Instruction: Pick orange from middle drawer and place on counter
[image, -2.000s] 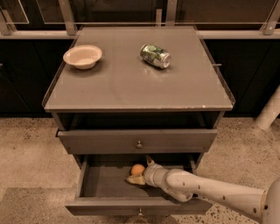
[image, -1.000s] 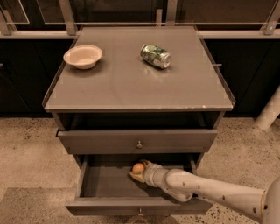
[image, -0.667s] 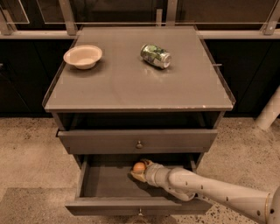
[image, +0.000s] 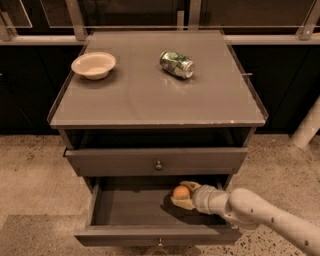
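The orange (image: 180, 192) is inside the open middle drawer (image: 125, 207), right of centre, between the yellowish fingers of my gripper (image: 183, 196). The gripper is shut on the orange and holds it just above the drawer floor, with a shadow beneath it. My white arm (image: 250, 210) reaches in from the lower right over the drawer's right side. The counter (image: 150, 97) is the flat grey-brown top above.
A beige bowl (image: 93, 65) sits at the counter's back left. A green-and-silver can (image: 176, 64) lies on its side at the back centre-right. The upper knobbed drawer (image: 120, 161) is closed directly above the gripper. A speckled floor surrounds the cabinet.
The gripper closed around the orange and has drawn back to the right with it inside the drawer. The bowl, the can and the drawers have not moved.
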